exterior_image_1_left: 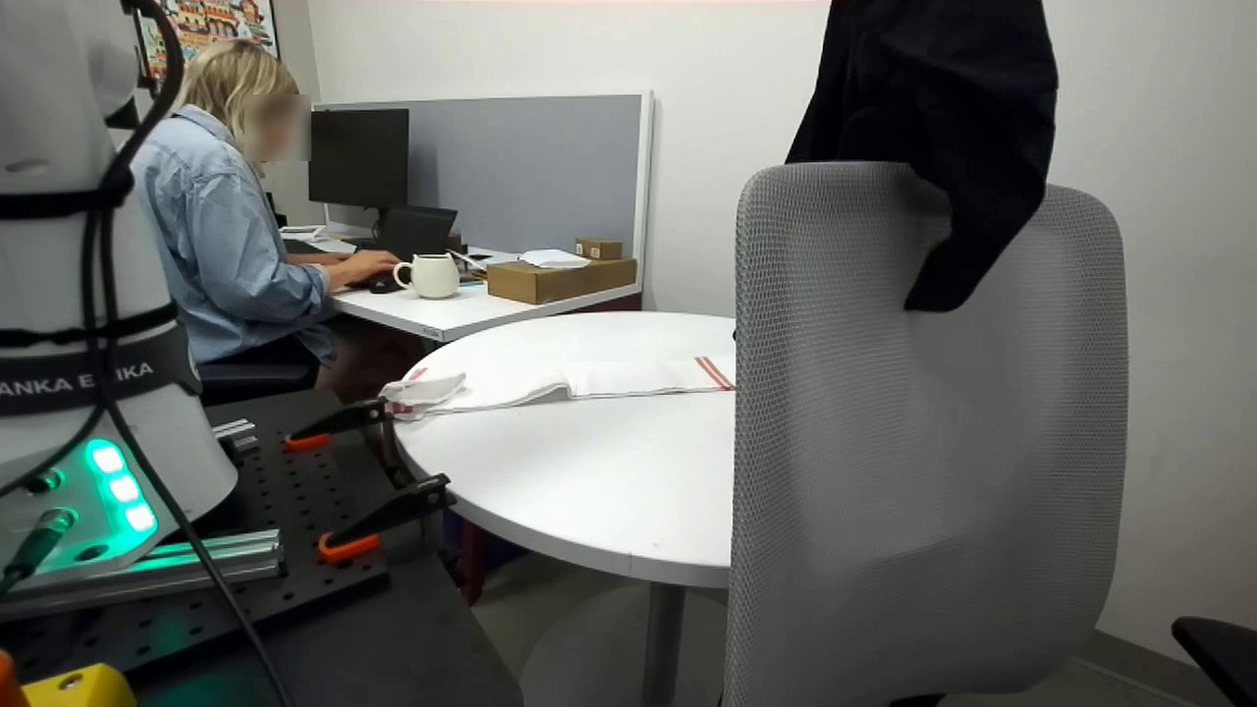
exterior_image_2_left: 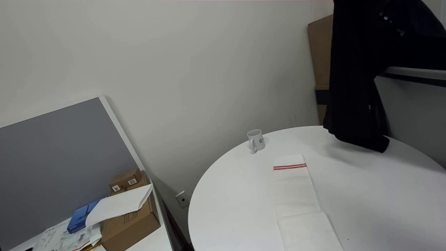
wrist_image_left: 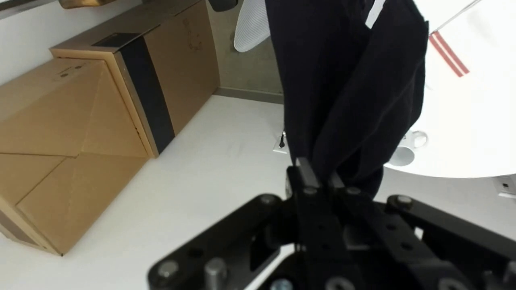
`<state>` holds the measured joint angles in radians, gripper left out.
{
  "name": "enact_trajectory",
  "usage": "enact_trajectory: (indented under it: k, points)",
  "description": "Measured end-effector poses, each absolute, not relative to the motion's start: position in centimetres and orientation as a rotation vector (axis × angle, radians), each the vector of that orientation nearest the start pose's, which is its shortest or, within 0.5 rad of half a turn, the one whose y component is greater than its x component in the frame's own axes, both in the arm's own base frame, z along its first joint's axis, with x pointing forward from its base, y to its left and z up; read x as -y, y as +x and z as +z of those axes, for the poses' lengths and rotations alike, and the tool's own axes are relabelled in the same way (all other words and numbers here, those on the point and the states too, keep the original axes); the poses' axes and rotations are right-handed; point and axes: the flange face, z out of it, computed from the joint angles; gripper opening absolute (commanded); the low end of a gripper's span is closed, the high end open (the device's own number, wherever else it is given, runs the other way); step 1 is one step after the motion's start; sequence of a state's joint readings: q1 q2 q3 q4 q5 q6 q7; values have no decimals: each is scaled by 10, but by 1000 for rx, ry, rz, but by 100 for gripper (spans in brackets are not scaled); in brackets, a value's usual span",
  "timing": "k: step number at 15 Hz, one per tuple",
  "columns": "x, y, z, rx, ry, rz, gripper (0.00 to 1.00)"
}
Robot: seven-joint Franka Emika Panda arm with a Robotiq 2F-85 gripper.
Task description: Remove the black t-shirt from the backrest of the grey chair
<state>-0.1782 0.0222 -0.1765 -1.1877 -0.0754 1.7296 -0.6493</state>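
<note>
The black t-shirt (exterior_image_1_left: 967, 128) hangs from my gripper over the top of the backrest (exterior_image_1_left: 923, 442) of the grey chair (exterior_image_1_left: 825, 589), with one limp end down the near face. Its upper part runs out of the top of the picture. In an exterior view the t-shirt (exterior_image_2_left: 355, 94) hangs long on the table side of the backrest's top edge (exterior_image_2_left: 418, 72), its lower end just above the table. In the wrist view my gripper (wrist_image_left: 322, 177) is shut on gathered cloth of the t-shirt (wrist_image_left: 342, 80). The gripper is out of view in both exterior views.
A round white table (exterior_image_1_left: 589, 471) stands beside the chair, with a folded white towel (exterior_image_2_left: 296, 191) and a white mug (exterior_image_2_left: 256, 140) on it. Cardboard boxes (wrist_image_left: 76, 121) stand by the wall. A person (exterior_image_1_left: 226, 216) sits at a desk (exterior_image_1_left: 471, 312).
</note>
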Motion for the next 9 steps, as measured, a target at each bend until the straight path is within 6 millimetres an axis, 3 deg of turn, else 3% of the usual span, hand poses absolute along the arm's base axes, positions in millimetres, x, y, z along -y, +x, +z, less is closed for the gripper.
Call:
enact_trajectory:
  k: [4, 9]
  points:
    - [168, 506, 850, 540, -3335, -772, 1]
    - [129, 467, 911, 592, -3308, -884, 1]
